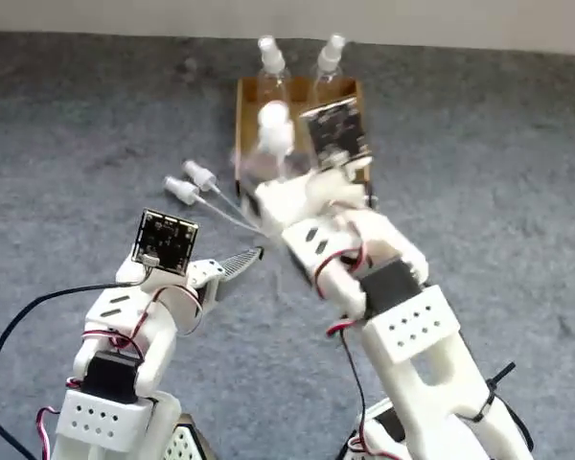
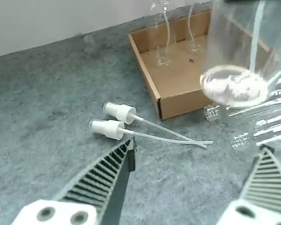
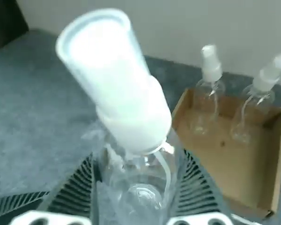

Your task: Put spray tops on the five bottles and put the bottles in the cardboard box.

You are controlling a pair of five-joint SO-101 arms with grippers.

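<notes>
My right gripper (image 3: 136, 199) is shut on a clear bottle (image 3: 133, 185) that wears a white spray top (image 3: 116, 77). It holds this bottle (image 1: 268, 158) upright, lifted at the near left corner of the cardboard box (image 1: 241, 98). Two capped bottles (image 1: 271, 69) (image 1: 327, 65) stand at the back of the box. Two loose spray tops (image 2: 119, 112) (image 2: 107, 129) lie side by side on the carpet left of the box (image 2: 178, 106). Two uncapped bottles (image 2: 221, 111) (image 2: 246, 138) lie in front of it. Near them my left gripper (image 2: 196, 146) hangs open and holds nothing.
Grey carpet covers the table, with free room to the left of the spray tops (image 1: 192, 182) and to the right of the box. A black cable (image 1: 10, 331) loops beside the left arm's base.
</notes>
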